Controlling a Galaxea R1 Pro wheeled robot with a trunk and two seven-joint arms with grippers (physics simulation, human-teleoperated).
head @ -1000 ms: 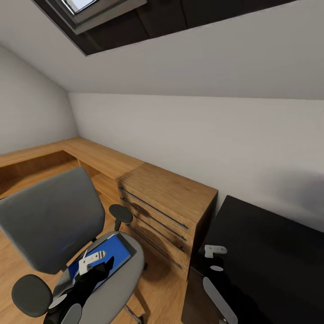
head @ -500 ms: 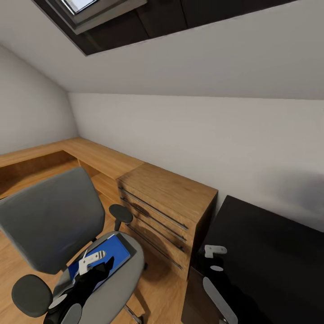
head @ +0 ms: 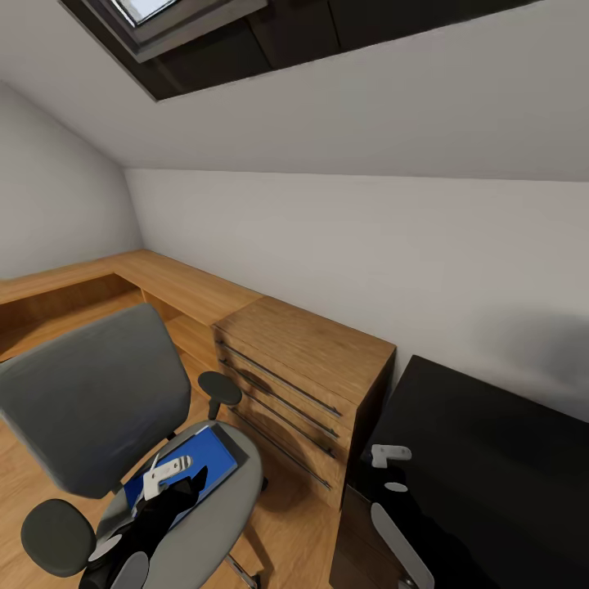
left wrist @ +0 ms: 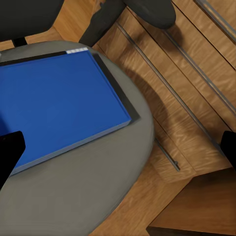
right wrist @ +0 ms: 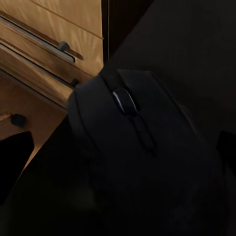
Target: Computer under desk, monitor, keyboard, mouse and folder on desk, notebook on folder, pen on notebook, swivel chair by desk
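Observation:
The grey swivel chair (head: 90, 401) stands at the lower left, with the blue folder (head: 209, 458) lying flat on its seat. My left gripper (head: 184, 483) hovers open just over the folder (left wrist: 59, 103), its dark fingertips (left wrist: 10, 152) spread wide, one above the folder's near edge. My right gripper (head: 393, 474) hangs over a black tabletop (head: 491, 458). Seen from the right wrist, a black mouse (right wrist: 142, 147) lies on that dark surface between the right gripper's (right wrist: 123, 147) open fingers. Monitor, keyboard, notebook and pen are out of view.
A wooden drawer unit (head: 303, 368) with long metal handles stands between the chair and the black tabletop. A low wooden desk (head: 164, 282) runs along the wall under the sloped ceiling. Wooden floor (head: 286, 523) shows between the chair and the drawers.
My right arm has shifted very slightly over the black tabletop. The left arm, chair and folder have not moved.

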